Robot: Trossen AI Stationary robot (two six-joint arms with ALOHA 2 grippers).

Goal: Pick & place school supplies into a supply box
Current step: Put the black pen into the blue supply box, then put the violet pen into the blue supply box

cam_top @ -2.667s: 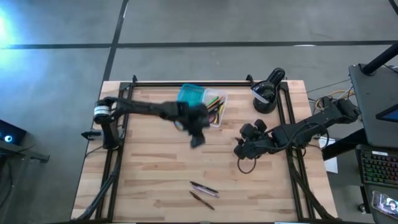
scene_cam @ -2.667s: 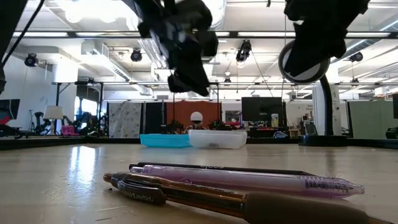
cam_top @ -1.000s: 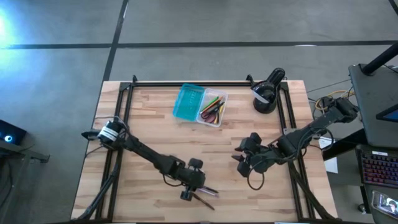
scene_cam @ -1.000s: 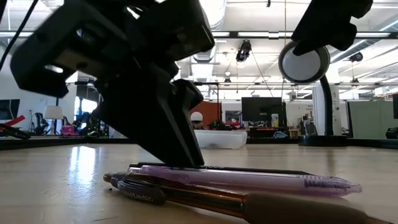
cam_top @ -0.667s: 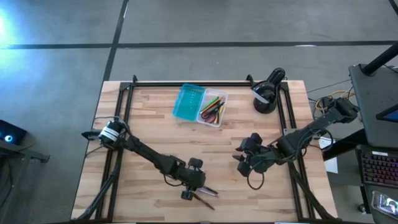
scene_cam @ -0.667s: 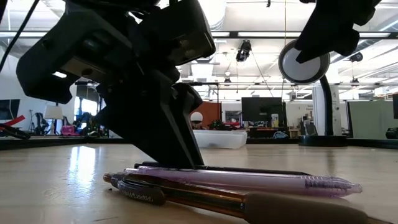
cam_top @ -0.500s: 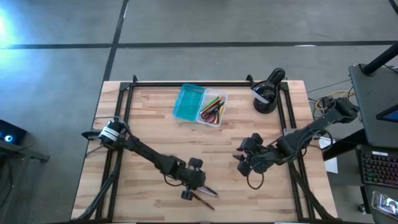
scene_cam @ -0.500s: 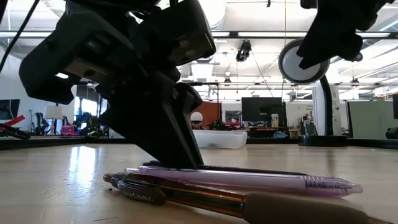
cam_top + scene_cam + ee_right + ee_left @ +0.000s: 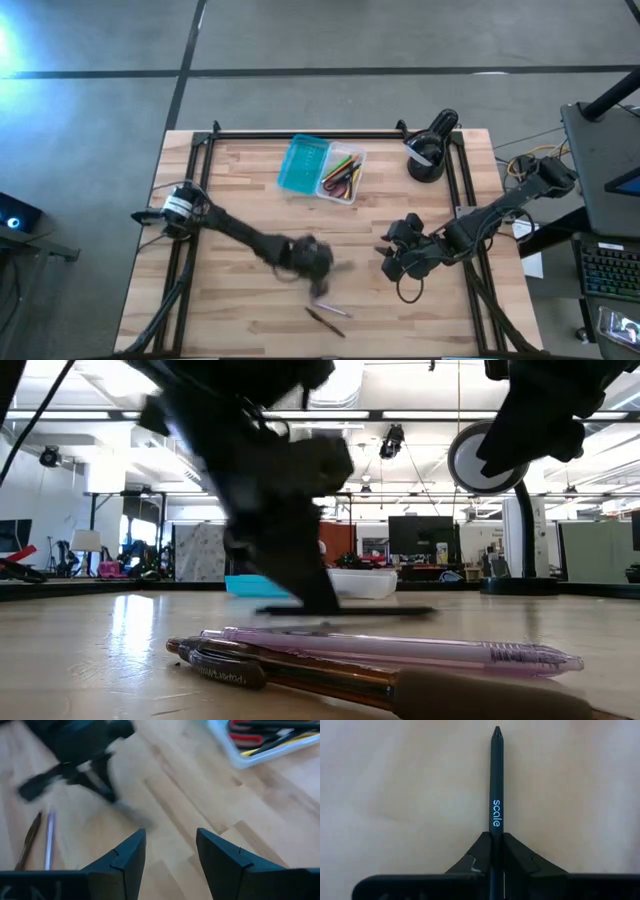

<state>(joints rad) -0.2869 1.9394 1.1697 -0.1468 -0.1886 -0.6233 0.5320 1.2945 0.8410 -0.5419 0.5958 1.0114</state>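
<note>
Black and thin, a pen point(image 9: 495, 795) is pinched between the fingers point(image 9: 517, 855) of the left gripper point(image 9: 318, 262); the wrist view shows it sticking straight out past them, with "scale" printed on its barrel, while the clamped end is hidden behind the pads. From above, the gripper is a smear over the middle of the table point(image 9: 230, 310), so the pen cannot be picked out there. In the low view the pen point(image 9: 345, 611) hangs level, seemingly just off the wood, though the blurred arm covers where it is gripped.

Two more pens remain on the table near its front edge: a purple one point(image 9: 400, 649) and a brown one point(image 9: 300, 675) just beside it, touching or nearly so. The brown one runs out of the picture at the bottom right. From above they are only thin slivers point(image 9: 328, 315).

Farther back sits the box point(image 9: 323, 170), lying open, turquoise half beside clear half. The clear half holds red scissors point(image 9: 345, 180) and pencils point(image 9: 345, 160), too small to count. In the low view the arm partly covers the box point(image 9: 350, 582).

The right gripper point(image 9: 170, 855) waits over the right side of the table, fingers spread and holding nothing. A black round device point(image 9: 432, 145) stands at the far right corner.
</note>
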